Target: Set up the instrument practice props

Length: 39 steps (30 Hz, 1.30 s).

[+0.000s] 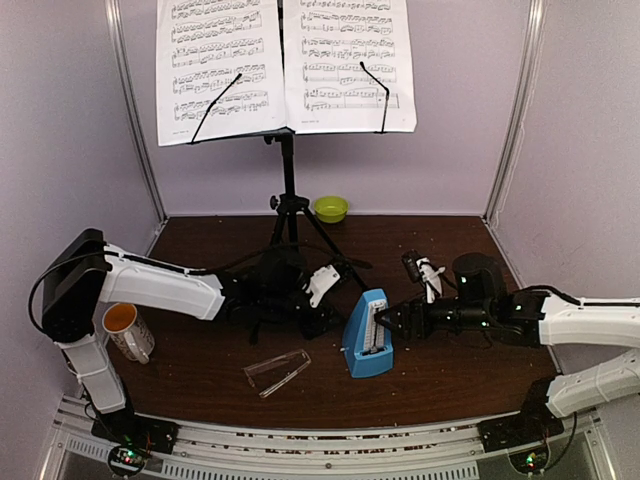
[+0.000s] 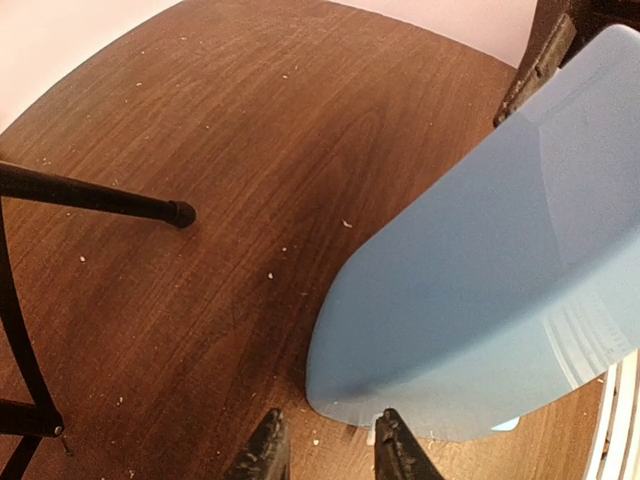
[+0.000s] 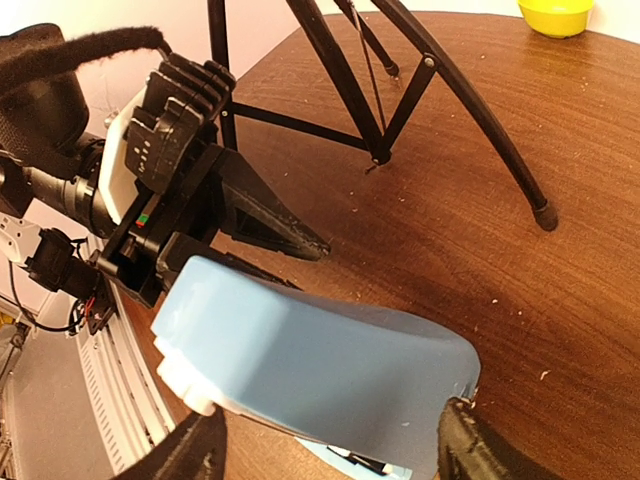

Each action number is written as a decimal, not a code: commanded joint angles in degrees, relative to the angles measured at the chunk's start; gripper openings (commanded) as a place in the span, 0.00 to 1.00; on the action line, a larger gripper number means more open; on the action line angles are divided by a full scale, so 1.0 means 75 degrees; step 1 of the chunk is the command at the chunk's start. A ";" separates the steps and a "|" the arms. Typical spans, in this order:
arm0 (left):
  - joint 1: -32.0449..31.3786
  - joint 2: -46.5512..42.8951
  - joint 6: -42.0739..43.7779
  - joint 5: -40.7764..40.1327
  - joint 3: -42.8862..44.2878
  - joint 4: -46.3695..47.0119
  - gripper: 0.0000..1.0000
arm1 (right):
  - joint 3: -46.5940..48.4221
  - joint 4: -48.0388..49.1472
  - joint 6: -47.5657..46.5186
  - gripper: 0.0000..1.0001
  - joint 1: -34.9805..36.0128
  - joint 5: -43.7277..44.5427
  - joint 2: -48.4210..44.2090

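The black music stand (image 1: 288, 180) stands at the back of the table with white sheet-music pages (image 1: 220, 65) spread on its desk. The blue metronome (image 1: 368, 338) stands upright at the table's middle. Its clear front cover (image 1: 277, 371) lies flat to its left. My right gripper (image 1: 386, 320) reaches in from the right. In the right wrist view its jaws (image 3: 330, 445) are wide open at the metronome (image 3: 310, 360). My left gripper (image 1: 333, 322) sits low at the left of the metronome (image 2: 480, 250). Its jaws (image 2: 330, 455) are slightly apart and empty, and the right fingertip (image 2: 395, 450) is at the base edge.
A white-and-orange mug (image 1: 125, 330) stands at the near left by the left arm. A lime-green bowl (image 1: 331, 208) sits at the back behind the stand. The tripod's legs (image 3: 450, 110) spread over the table just beyond both grippers. Purple walls close in three sides.
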 commanded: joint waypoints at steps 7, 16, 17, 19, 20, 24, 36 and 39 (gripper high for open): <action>0.0043 0.0067 0.0003 0.0015 0.0253 0.0089 0.31 | 0.0228 0.0043 0.0200 0.56 0.0032 0.0692 0.0097; 0.0043 0.0050 0.0002 0.0000 0.0193 0.0065 0.31 | -0.0143 -0.0041 0.0115 0.46 0.0030 0.0691 -0.0345; 0.0043 0.0050 0.0002 0.0008 0.0188 0.0075 0.31 | -0.0183 -0.0029 0.0101 0.47 0.0030 0.0651 -0.0392; 0.0043 0.0050 -0.0004 0.0001 0.0192 0.0074 0.31 | -0.0239 -0.0052 0.0078 0.53 0.0034 0.0563 -0.0467; 0.0043 0.0050 -0.0005 0.0008 0.0193 0.0082 0.31 | -0.0268 -0.0060 0.0079 0.58 0.0039 0.0536 -0.0499; 0.0043 0.0050 -0.0018 -0.0003 0.0180 0.0120 0.31 | -0.0362 -0.0137 0.0051 0.73 0.0052 0.0565 -0.0651; 0.0043 -0.0024 -0.0066 -0.0098 0.0158 0.0123 0.33 | -0.0268 -0.0666 0.0176 0.79 0.0182 0.1685 -0.0810; 0.0043 -0.0092 -0.0078 -0.0135 0.0129 0.0100 0.33 | -0.0203 -0.1061 0.0335 0.78 0.0171 0.2205 -0.0941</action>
